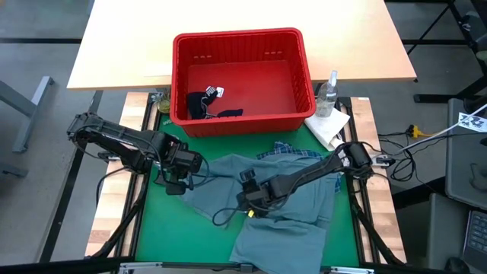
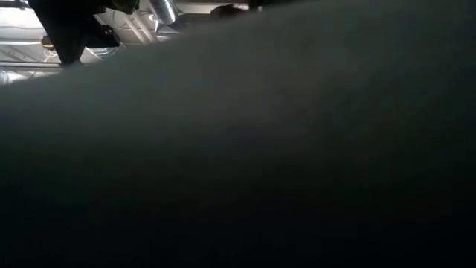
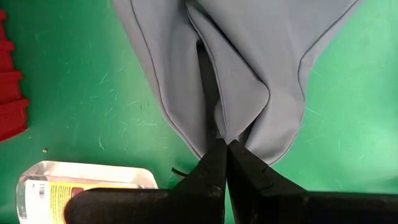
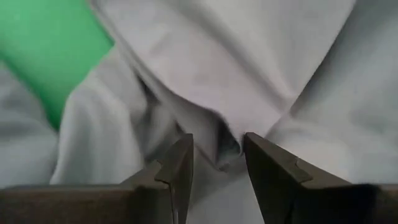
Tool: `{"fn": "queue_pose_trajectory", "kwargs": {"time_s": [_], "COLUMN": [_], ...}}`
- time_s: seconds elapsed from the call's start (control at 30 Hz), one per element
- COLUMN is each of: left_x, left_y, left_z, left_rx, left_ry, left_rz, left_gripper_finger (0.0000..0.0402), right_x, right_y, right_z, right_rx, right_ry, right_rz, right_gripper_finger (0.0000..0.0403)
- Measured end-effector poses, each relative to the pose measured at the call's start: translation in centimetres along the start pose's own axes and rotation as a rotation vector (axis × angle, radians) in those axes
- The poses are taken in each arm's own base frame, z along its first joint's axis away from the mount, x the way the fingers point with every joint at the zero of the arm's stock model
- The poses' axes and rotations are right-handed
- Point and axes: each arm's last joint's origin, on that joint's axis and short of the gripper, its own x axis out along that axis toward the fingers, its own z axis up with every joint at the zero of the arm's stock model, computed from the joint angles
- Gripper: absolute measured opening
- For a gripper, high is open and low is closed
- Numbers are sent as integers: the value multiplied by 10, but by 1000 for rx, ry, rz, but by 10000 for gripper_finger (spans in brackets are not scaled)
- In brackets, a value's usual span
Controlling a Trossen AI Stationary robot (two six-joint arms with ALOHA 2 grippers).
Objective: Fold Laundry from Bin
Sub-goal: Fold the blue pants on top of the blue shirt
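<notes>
We see the left gripper (image 3: 225, 149) clenched on the edge of the large grey-blue garment (image 1: 285, 209), pinching a fold of it just beside the near-left corner of the red bin (image 1: 242, 46). The right gripper (image 4: 217, 158) hangs over the middle of that same garment, on the side away from the bin, its fingers (image 4: 177, 165) parted with a ridge of cloth bunched between them; we cannot tell whether they grip it. A bit of yellow (image 1: 249, 214) shows just beside this gripper.

The garment lies spread on the green mat (image 1: 156, 221) and runs from the bin toward the table's near edge. The blue-white plaid shirt (image 1: 293, 154) peeks out from under it, on the side nearest the bin.

Beside the bin's right wall stand a clear bottle (image 1: 328, 93) and the white paper towel (image 1: 329, 125), touching the mat's corner.

Inside the bin, the dark navy garment (image 1: 204, 105) lies bunched in its left near corner; the rest of the floor is bare red.

The low view is covered by cloth close to the lens.
</notes>
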Motion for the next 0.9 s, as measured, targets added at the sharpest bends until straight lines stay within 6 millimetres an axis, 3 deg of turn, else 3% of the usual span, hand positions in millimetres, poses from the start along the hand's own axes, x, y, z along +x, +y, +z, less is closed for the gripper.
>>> {"fn": "queue_pose_trajectory", "kwargs": {"time_s": [0.23,0.57,0.7,0.9], "left_x": [0,0,0,-1], "left_y": [0,0,0,5], "left_z": [1,0,-1,-15], "left_rx": [1,1,-34,-179], "left_ry": [-7,-5,8,149], "left_rz": [-2,-2,3,74], "left_gripper_finger": [0,0,0,0], "right_x": [1,1,0,-29], "right_y": [-2,-1,-2,-15], "right_z": [1,-2,1,10], "right_rx": [26,14,25,36], "right_ry": [2,27,-2,-52], "right_rz": [-54,-66,-72,-110], "right_gripper_finger": [138,10,16,4]}}
